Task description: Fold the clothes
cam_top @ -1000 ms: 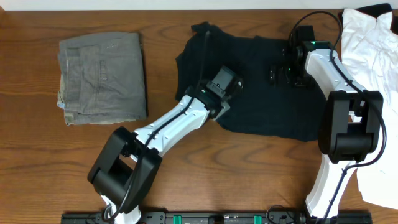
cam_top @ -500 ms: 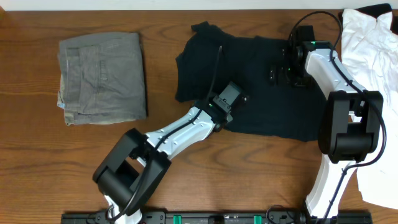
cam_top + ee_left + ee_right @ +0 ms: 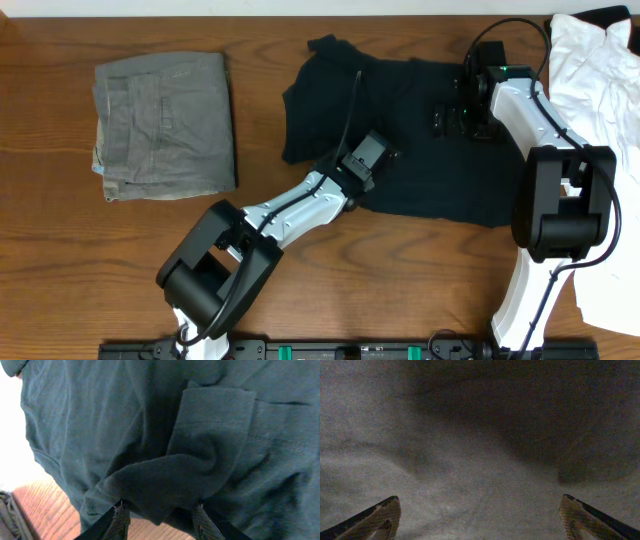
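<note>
The clothes, a black T-shirt point(image 3: 430, 170), lie spread on the wooden table, right of centre in the overhead view. My left gripper point(image 3: 383, 150) sits over the shirt's lower left part. In the left wrist view a bunched fold of the T-shirt point(image 3: 165, 480) fills the space between the fingers point(image 3: 120, 517), and my left gripper point(image 3: 160, 512) is part open above the table edge of the cloth. My right gripper point(image 3: 450, 115) hovers low over the shirt's upper right part. In its wrist view only dark T-shirt fabric point(image 3: 480, 435) shows, and my right gripper point(image 3: 480, 510) stands wide open.
Folded grey-green trousers point(image 3: 165, 125) lie at the left. A white garment point(image 3: 600, 70) is heaped at the right edge and reaches down to the front right corner. Bare wooden table point(image 3: 400, 280) lies in front of the shirt.
My left gripper has shifted a little down and to the right, still on the shirt. The right arm has not moved.
</note>
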Controlling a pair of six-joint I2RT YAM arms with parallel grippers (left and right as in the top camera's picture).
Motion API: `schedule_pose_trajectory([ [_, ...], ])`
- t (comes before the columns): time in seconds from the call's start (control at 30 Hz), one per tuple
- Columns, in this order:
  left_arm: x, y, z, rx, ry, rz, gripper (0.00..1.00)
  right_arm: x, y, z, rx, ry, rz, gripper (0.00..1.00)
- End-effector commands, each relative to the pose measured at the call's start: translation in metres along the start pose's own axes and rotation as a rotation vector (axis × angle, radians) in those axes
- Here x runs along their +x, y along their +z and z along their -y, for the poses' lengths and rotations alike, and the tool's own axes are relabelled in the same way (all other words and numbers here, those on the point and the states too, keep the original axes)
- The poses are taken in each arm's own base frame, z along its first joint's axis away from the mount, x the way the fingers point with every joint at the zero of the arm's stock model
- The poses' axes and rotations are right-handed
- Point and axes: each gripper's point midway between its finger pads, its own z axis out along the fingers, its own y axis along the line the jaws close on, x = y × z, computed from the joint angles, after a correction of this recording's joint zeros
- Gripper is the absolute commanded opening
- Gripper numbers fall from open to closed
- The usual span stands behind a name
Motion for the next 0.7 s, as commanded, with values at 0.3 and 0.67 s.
schedule_pose_trajectory([
  [0.3,0.0092,0.0094,-0.0019,-0.014,0.017,-0.032,0.39,-0.0064,-0.0051,-0.0007,-0.009,0.018,0.019,0.99],
  [0.67,0.0034,0.0079,-0.0043,-0.022,0.007,-0.009,0.24,-0.0064,-0.0051,-0.0008,-0.009,0.018,0.019,0.99],
])
